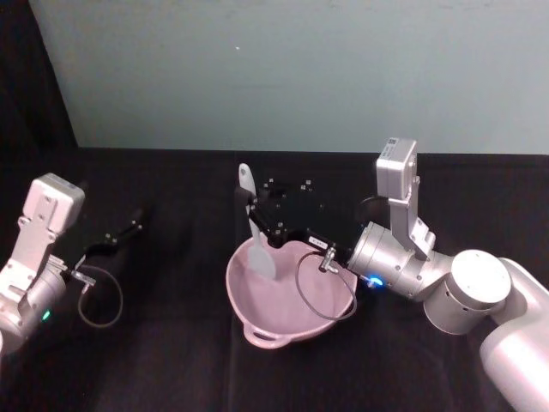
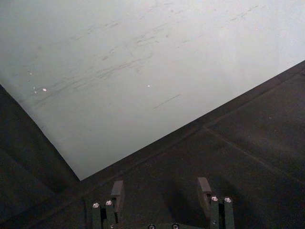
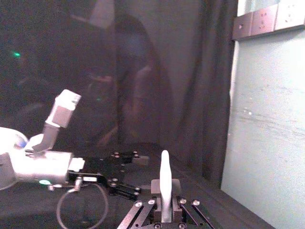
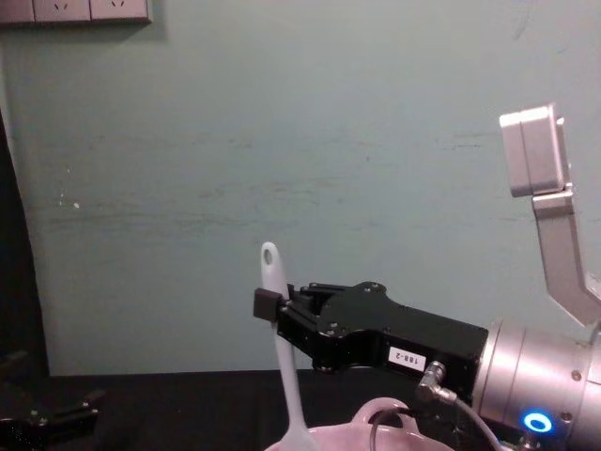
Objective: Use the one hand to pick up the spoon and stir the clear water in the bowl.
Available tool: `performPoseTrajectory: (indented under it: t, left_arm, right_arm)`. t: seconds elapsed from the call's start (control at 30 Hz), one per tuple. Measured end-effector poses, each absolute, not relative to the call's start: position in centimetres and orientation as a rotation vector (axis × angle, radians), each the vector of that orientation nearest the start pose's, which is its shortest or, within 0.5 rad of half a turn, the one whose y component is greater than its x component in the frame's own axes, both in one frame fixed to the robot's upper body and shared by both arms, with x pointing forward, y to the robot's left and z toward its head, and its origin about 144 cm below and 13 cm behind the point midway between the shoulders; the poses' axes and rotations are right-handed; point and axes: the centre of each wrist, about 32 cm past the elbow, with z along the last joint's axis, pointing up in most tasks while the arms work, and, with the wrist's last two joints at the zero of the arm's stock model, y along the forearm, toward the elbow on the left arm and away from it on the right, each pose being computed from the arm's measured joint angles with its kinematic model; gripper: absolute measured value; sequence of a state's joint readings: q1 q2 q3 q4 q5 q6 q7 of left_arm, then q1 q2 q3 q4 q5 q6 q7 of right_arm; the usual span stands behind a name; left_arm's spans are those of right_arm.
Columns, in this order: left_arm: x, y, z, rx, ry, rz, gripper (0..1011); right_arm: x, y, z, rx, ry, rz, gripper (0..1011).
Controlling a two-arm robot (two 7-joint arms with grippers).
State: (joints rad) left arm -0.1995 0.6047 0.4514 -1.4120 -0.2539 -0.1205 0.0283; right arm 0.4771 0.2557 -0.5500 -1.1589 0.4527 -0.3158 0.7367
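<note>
Closed tight on the upper handle of the spoon [image 1: 262, 257], the right pincer [image 1: 255, 213] holds it nearly upright, flat head down inside the bowl [image 1: 257, 330] at the middle of the tabletop [image 1: 171, 369]. Stirring well likely calls for slow circles, with the head low in the water and away from the rim, and a firm grip so the slim handle cannot twist. The left pincer [image 2: 160, 191], fingers spread and empty, sits parked over the tabletop's left side.
</note>
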Motion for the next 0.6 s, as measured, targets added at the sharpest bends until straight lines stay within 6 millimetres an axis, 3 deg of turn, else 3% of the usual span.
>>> performPoseTrajectory:
  t: [0.27, 0.6]
  left_arm:
    - [48.9, 31.0, 114.0, 0.304, -0.285, 1.248, 1005]
    - [48.9, 31.0, 114.0, 0.305, -0.285, 1.248, 1005]
  right_arm:
    - [57.8, -19.5, 115.8, 0.126, -0.191, -0.526, 126]
    - [57.2, -21.8, 115.9, 0.108, -0.215, -0.604, 126]
